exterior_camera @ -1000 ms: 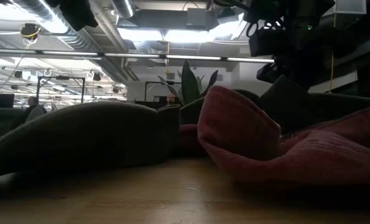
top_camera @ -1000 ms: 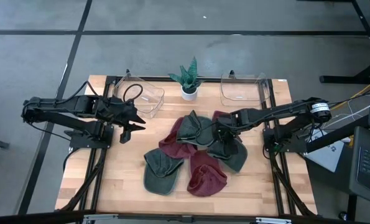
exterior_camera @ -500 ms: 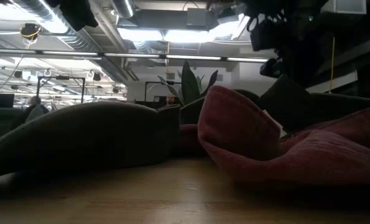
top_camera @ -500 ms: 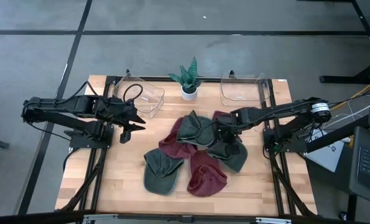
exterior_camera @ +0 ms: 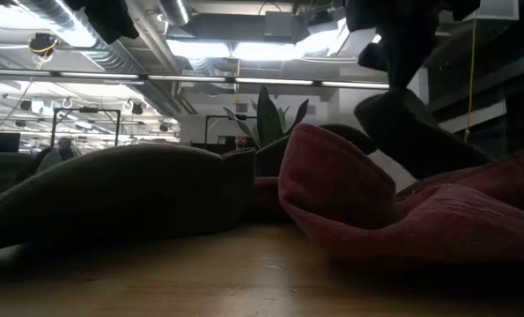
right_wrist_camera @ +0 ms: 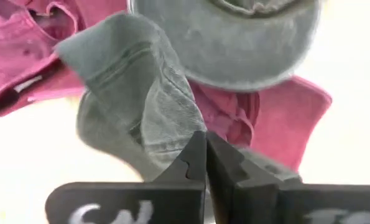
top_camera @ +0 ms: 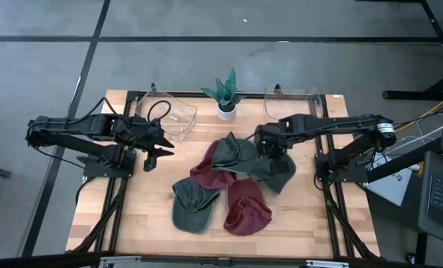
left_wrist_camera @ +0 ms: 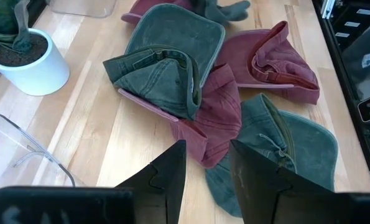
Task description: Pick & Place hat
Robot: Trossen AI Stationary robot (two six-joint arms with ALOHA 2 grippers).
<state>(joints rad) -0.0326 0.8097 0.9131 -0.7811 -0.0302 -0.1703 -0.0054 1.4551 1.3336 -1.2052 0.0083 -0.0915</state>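
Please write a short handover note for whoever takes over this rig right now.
Right gripper: shut on a green hat, lifting it at the right edge of the hat pile, near the right clear bin.
Left gripper: open, empty, waiting at the table's left beside the left clear bin.
Done: no hat in either bin.
Left: place the held hat, then the remaining green and red hats around the centre of the table.

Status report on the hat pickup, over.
Right tool shut on green hat, lifting it from pile. Left tool open, waiting by left bin.
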